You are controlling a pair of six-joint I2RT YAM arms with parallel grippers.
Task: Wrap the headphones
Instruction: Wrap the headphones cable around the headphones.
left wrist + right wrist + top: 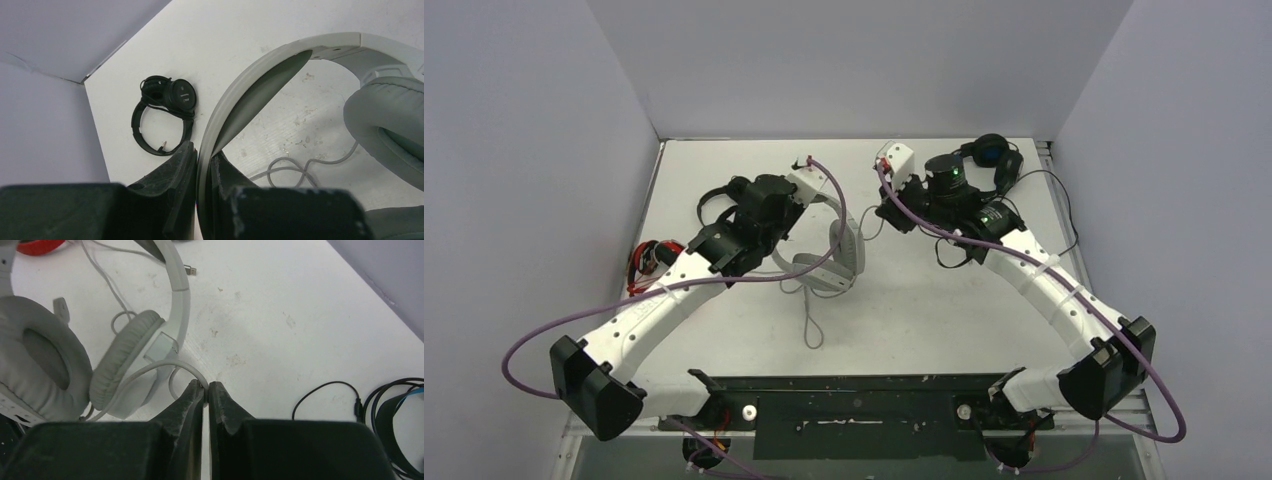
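Gripping: left gripper (204, 156) is clamping the white-grey headset (387, 117) by its headband (280, 56).
Pinching: right gripper (206, 388) is squeezing that headset's cable (150, 368), just beside the earcup (125, 357).
Bearing: cable is arcing from the earcup straight into the right fingertips (the nearer arm for winding).
Judgement: winding is probably going around the headband, across its arc.

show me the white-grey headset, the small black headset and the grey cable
white-grey headset (325, 42): left wrist view, on its headband
small black headset (179, 96): left wrist view, on its ear cup
grey cable (175, 363): right wrist view, on the loop's top
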